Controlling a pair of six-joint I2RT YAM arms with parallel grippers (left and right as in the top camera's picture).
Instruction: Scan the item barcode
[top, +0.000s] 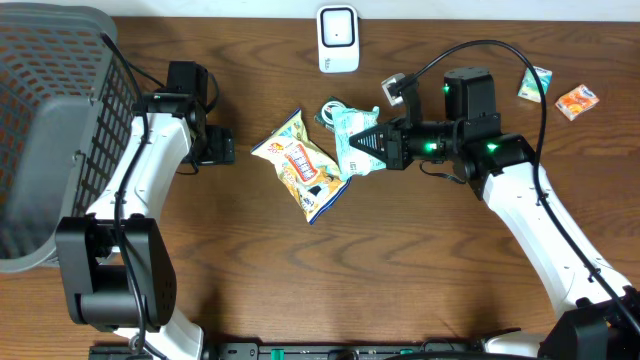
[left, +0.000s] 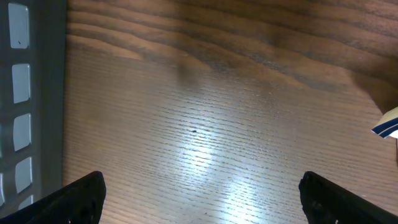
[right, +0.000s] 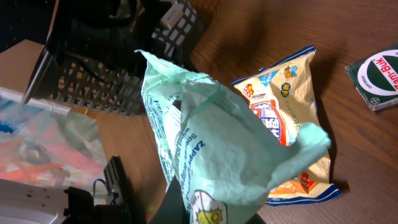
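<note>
**Dark wood table: mint packet clamped in the right arm's fingers**

The dark wood table (top: 420, 270) carries a grey basket (top: 50, 130) at its left end and a white scanner (top: 338, 40) standing at the far edge, near the middle. The right gripper (top: 362, 147) points left along the table with its jaws clenched on a mint-green packet (top: 350, 135). The right wrist view shows that packet crumpled and bulging out of the fingers, its printed side facing the camera. It is held near the table's centre, on the near side of the scanner and apart from it.

Just left of the packet, a yellow and blue snack bag (top: 300, 165) lies flat on the wood. The left gripper (left: 202, 198) hangs over bare table between the basket and the snack bag, its jaws spread wide and nothing between them. A small green box (top: 534, 82) and an orange sachet (top: 577, 100) lie at the far right corner, well apart from the rest.
</note>
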